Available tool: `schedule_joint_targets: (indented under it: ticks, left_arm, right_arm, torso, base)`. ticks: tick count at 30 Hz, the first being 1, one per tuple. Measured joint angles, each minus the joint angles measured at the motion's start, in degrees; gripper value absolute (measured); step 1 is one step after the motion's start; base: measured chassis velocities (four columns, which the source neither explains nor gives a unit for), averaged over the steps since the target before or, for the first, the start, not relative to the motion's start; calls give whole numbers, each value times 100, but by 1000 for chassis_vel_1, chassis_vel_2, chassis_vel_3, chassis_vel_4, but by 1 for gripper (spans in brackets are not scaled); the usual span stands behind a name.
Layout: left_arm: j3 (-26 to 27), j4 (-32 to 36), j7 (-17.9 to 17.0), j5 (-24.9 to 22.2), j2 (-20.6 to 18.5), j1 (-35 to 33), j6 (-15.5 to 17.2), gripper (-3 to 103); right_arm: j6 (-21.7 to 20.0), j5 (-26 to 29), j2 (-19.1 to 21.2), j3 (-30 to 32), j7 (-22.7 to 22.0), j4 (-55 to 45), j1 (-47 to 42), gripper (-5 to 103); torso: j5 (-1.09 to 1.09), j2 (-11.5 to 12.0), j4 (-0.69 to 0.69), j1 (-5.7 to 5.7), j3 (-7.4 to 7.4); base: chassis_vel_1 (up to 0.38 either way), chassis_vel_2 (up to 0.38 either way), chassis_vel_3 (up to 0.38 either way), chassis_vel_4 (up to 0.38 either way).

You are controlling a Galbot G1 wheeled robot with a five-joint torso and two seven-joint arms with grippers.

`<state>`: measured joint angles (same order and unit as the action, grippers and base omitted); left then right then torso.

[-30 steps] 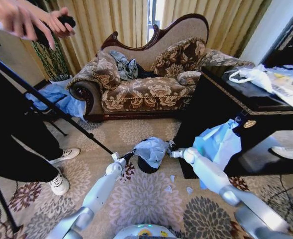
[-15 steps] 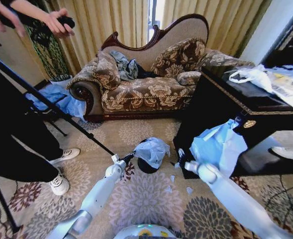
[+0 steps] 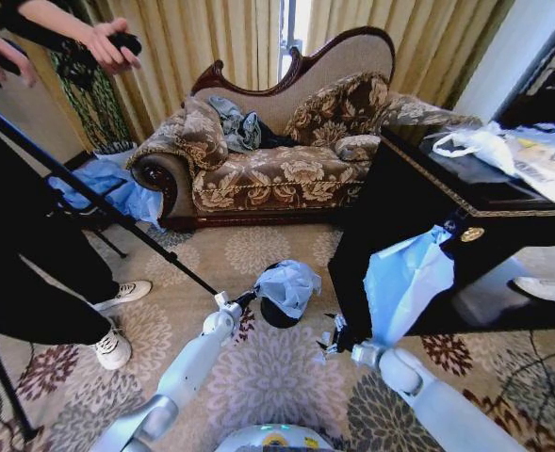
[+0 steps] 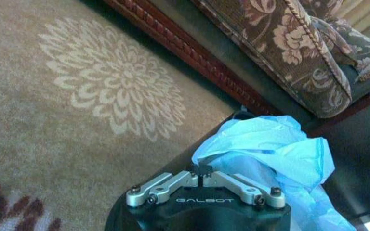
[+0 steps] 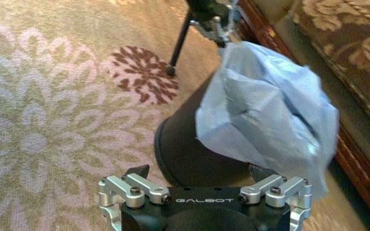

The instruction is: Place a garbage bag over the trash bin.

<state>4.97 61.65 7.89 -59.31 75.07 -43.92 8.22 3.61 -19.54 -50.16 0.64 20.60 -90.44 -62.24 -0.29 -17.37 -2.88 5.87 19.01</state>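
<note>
Both claws marked GALBOT – left claw (image 4: pixel 201 179) pinching garbage bag (image 4: pixel 271 147), right claw (image 5: pixel 204 195) spread

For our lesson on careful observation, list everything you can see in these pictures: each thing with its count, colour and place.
garbage bag: one, pale blue, held up over the bin
trash bin: one, black, on the carpet before the sofa
sofa: one, brown floral, against the curtains
cabinet: one, black, right of the bin
plastic bundle: one, pale blue, hanging at the cabinet's front
white bag: one, on the cabinet's top
tripod: one, black, at the left
left tool: shut on the garbage bag's edge
right tool: open, near the bin, holding nothing
</note>
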Motion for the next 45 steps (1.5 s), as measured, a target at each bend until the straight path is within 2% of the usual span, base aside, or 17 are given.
schedule_joint_targets:
  ticks: [11, 23, 30, 32, 34, 37, 38, 40, 43, 45]
  left_arm:
    - [61, 106, -38, -23, -57, -80, 12, 0]
    - [52, 139, -43, -39, -74, -76, 18, 0]
    - [39, 102, -42, -40, -64, -40, 18, 0]
    - [38, 95, -41, -44, -63, -36, 19, 0]
    - [36, 94, -40, -46, -67, -35, 19, 0]
    - [31, 94, -38, -60, -91, -34, 18, 0]
    - [31, 94, -38, -60, -91, -34, 18, 0]
    - [29, 91, -36, -71, -96, -29, 16, 0]
    - [29, 91, -35, -76, -96, -26, 14, 0]
    - [29, 91, -34, -82, -97, -19, 13, 0]
  right_arm:
    - [45, -302, -660, -659, -121, 558, 596, 100]
    - [-13, -401, -782, -779, -197, 832, 992, 100]
    - [27, -505, -1057, -899, -181, 1251, 1210, 101]
    - [74, -574, -1189, -909, -180, 1445, 1288, 92]
    - [93, -602, -1244, -910, -178, 1523, 1326, 92]
    - [109, -649, -1307, -930, -151, 1638, 1406, 79]
    - [109, -649, -1307, -930, -151, 1638, 1406, 79]
    - [115, -680, -1332, -944, -140, 1707, 1447, 71]
    - [117, -710, -1350, -944, -139, 1742, 1457, 67]
    - [117, -744, -1373, -951, -140, 1793, 1469, 59]
  torso:
    - [1, 0, -1, 0, 0]
    - [0, 0, -1, 0, 0]
    - [1, 0, -1, 0, 0]
    - [2, 0, -1, 1, 0]
    - [1, 0, -1, 0, 1]
    - [1, 0, -1, 0, 0]
    - [1, 0, -1, 0, 0]
    - [0, 0, -1, 1, 0]
    - [1, 0, -1, 0, 0]
    - [1, 0, -1, 0, 0]
  base:
    - [0, 0, 0, 0]
    - [0, 0, 0, 0]
    - [0, 0, 0, 0]
    - [0, 0, 0, 0]
    - [0, 0, 0, 0]
    - [0, 0, 0, 0]
    - [0, 0, 0, 0]
    - [0, 0, 0, 0]
    - [0, 0, 0, 0]
    - [0, 0, 0, 0]
